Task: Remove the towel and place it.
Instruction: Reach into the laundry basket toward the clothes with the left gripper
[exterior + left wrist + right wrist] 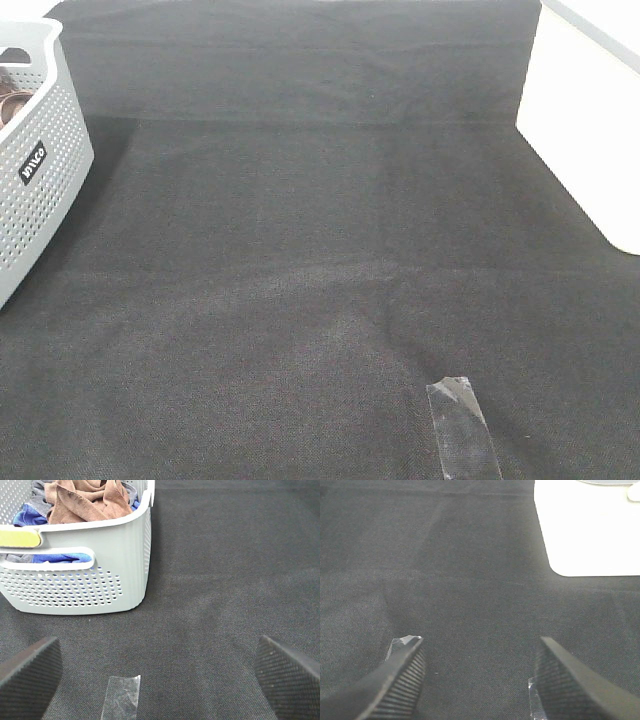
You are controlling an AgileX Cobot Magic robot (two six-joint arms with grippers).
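The brown plush towel [87, 502] lies crumpled on top of other cloths inside a grey perforated laundry basket [100, 575]. In the exterior high view only a sliver of brown [12, 100] shows inside the basket [40, 170] at the far left edge. My left gripper [157, 675] is open and empty, high over the black table cloth, a short way in front of the basket. My right gripper [477, 680] is open and empty over the black cloth. Neither arm shows in the exterior high view.
Blue and grey cloths [30, 515] lie under the towel in the basket. Clear tape strips [462, 425] [121, 697] stick to the black table cloth [320, 270]. A white surface [590, 130] borders the cloth at the right, also in the right wrist view [590, 530].
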